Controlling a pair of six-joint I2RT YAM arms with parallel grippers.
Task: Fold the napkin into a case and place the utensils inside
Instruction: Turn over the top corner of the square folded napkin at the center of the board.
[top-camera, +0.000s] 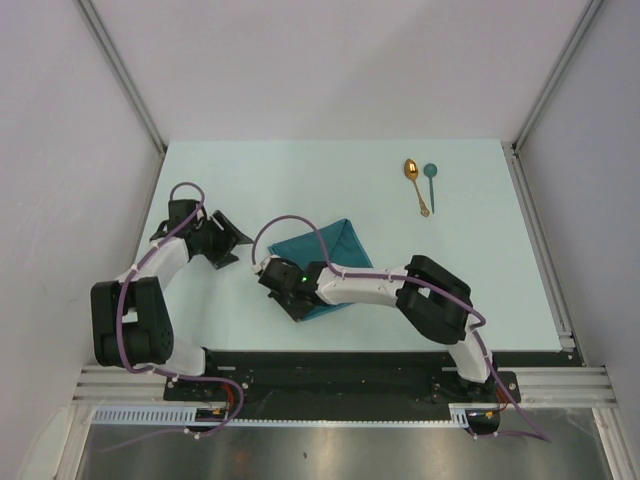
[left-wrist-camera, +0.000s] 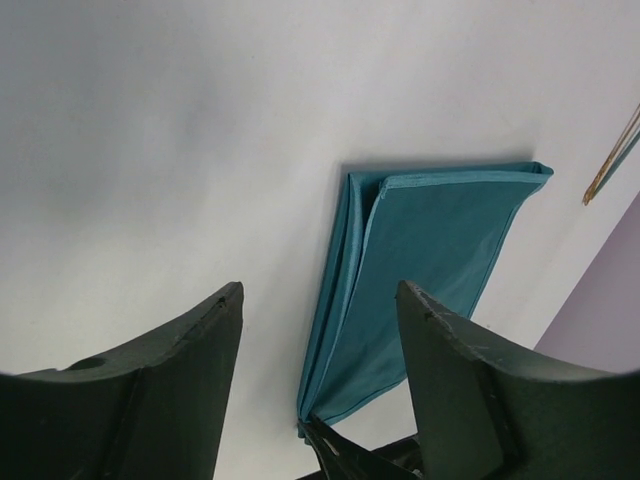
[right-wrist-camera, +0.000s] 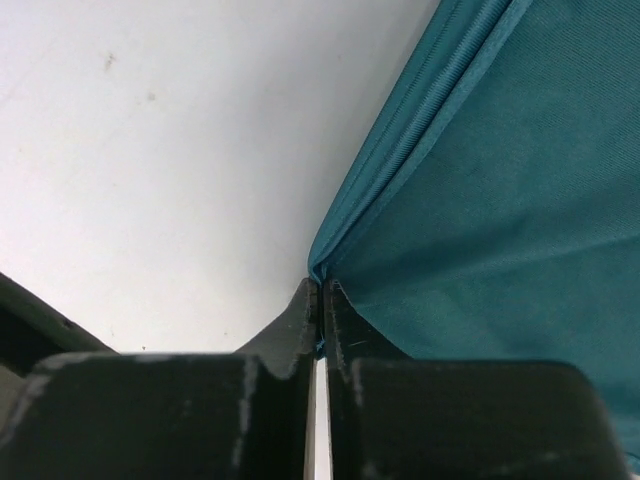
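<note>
Black fingers (right-wrist-camera: 285, 330) of my right tool (right-wrist-camera: 320, 290) fill the bottom of the right wrist view. They are pressed flat together with a sliver of teal between them, so I judge the tool is clamped on a corner of the napkin (right-wrist-camera: 500, 200). Its stacked, folded edges run away from the tips over the pale counter (right-wrist-camera: 150, 150).

From the left wrist, my left tool (left-wrist-camera: 320, 300) stands wide apart and holds nothing. The folded cloth lies ahead of it as a long rectangle, layered edge toward me, its near end at the right tool's tips.

From above, the napkin sits about mid-counter, its long axis slanting from the near right toward the far left. The left tool hangs beside it on the left-edge side, not touching; the right arm is the one on the cloth. The gold spoon (top-camera: 415, 185) and teal spoon (top-camera: 431, 180) lie side by side near the far right corner, well apart from the napkin and nearer my right arm.
</note>
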